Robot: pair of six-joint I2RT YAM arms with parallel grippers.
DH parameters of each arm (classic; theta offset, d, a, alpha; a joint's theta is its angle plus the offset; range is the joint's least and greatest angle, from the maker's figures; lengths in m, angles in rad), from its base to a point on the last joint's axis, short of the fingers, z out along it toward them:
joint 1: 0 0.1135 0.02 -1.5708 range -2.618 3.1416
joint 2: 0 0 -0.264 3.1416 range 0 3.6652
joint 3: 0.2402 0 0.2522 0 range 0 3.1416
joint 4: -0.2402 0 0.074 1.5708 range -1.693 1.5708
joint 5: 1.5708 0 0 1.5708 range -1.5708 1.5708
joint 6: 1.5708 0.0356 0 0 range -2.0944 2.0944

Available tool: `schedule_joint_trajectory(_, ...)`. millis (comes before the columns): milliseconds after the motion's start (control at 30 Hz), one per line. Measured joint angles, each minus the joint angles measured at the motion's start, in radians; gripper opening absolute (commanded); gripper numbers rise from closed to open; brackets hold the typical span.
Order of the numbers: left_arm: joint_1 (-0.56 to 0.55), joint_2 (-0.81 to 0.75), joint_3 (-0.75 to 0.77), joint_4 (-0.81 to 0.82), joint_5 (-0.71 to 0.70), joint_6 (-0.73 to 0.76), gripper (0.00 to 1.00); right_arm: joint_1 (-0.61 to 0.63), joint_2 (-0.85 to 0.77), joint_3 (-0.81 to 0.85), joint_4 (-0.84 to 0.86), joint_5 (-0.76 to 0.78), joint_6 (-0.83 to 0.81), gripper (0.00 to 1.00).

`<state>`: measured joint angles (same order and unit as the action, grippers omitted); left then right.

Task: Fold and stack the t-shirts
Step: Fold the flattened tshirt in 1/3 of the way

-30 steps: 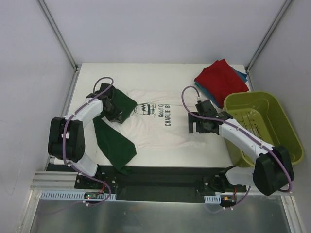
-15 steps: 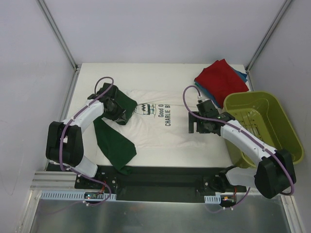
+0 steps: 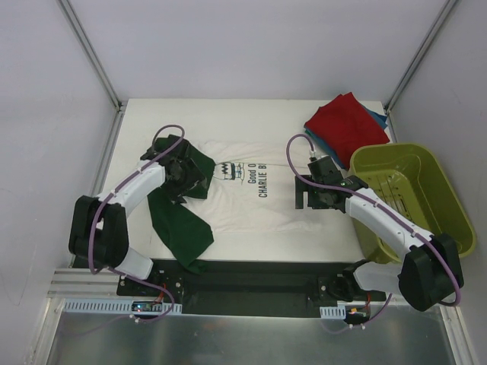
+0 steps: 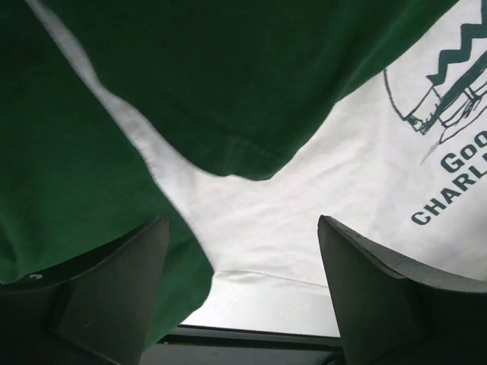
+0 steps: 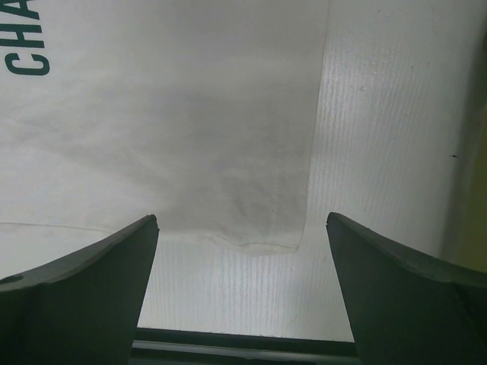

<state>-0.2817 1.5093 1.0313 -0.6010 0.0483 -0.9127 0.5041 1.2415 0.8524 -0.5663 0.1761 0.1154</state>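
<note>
While the cream-white t-shirt (image 3: 251,201) is lying flat across the middle of the table (image 3: 228,110), collar toward 9 o'clock and hem toward 3 o'clock, both arms are hanging over it with nothing grasped. At 9 o'clock the left gripper (image 3: 190,176) is sitting over the far sleeve (image 3: 199,161), which is lying partly over the white body. Its fingers (image 4: 114,281) are standing wide apart, with green and white cloth both showing between them. The hazard here is judged to be a pinch taking sleeve and body panel together, or the sleeve alone, and so giving a crooked fold line. The near sleeve (image 3: 183,228) is trailing toward 6 o'clock, close to the table edge, and is likely to drag or slip over it once the shirt is lifted. At 3 o'clock the right gripper (image 3: 303,192) is likewise spread wide, with the hem corner lying between its fingers (image 5: 396,281). Closing too shallow is risking a hold on the upper layer only, and closing too far out is risking bare table. Toward 1 o'clock the red t-shirt (image 3: 344,125) is resting folded on the teal-blue t-shirt (image 3: 380,118), just beside the basket (image 3: 388,150); a wide swing by the right arm is risking a knock to either.
</note>
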Motion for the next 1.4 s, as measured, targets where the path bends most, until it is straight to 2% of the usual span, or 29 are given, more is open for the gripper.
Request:
schedule_joint_trajectory(67, 0.009, -0.061, -0.024, -0.024, -0.050, 0.016, 0.79, 0.000, 0.000, 0.000, 0.000, 0.000, 0.000, 0.97)
schedule_joint_trajectory(133, 0.032, -0.127, -0.047, -0.039, -0.083, 0.028, 0.72, 0.000, 0.000, 0.000, 0.000, 0.000, 0.000, 0.97)
schedule_joint_trajectory(233, 0.130, -0.204, -0.076, -0.051, -0.135, 0.041, 0.66, 0.000, 0.000, 0.000, 0.000, -0.001, 0.000, 0.97)
schedule_joint_trajectory(300, 0.187, -0.202, -0.077, -0.055, -0.165, 0.049, 0.66, 0.000, 0.002, 0.000, 0.000, -0.002, 0.000, 0.97)
schedule_joint_trajectory(433, 0.219, -0.122, -0.061, -0.046, -0.171, 0.080, 0.55, 0.000, 0.005, 0.000, 0.000, -0.006, 0.000, 0.97)
schedule_joint_trajectory(533, 0.238, -0.003, -0.010, -0.032, -0.158, 0.097, 0.40, 0.000, 0.005, 0.000, 0.000, -0.005, 0.000, 0.97)
schedule_joint_trajectory(567, 0.246, 0.040, 0.012, -0.023, -0.153, 0.103, 0.25, 0.000, 0.005, 0.000, 0.000, -0.005, 0.000, 0.97)
schedule_joint_trajectory(633, 0.259, 0.112, 0.050, -0.007, -0.144, 0.112, 0.10, 0.000, 0.005, 0.000, 0.000, -0.005, 0.000, 0.97)
schedule_joint_trajectory(700, 0.271, 0.164, 0.078, 0.006, -0.133, 0.125, 0.00, 0.000, 0.005, 0.000, -0.001, -0.005, -0.001, 0.97)
schedule_joint_trajectory(867, 0.272, 0.144, 0.064, 0.019, -0.126, 0.137, 0.00, 0.000, 0.008, 0.000, -0.003, -0.004, 0.000, 0.97)
schedule_joint_trajectory(1167, 0.272, -0.092, -0.072, -0.051, -0.130, 0.105, 0.00, 0.000, 0.042, 0.000, -0.006, -0.005, 0.000, 0.97)
schedule_joint_trajectory(1300, 0.272, -0.120, -0.083, -0.073, -0.141, 0.095, 0.20, 0.000, 0.042, 0.000, -0.006, -0.005, 0.000, 0.97)
schedule_joint_trajectory(1400, 0.272, -0.089, -0.066, -0.079, -0.158, 0.100, 0.28, 0.000, 0.042, 0.000, -0.006, -0.005, 0.000, 0.97)
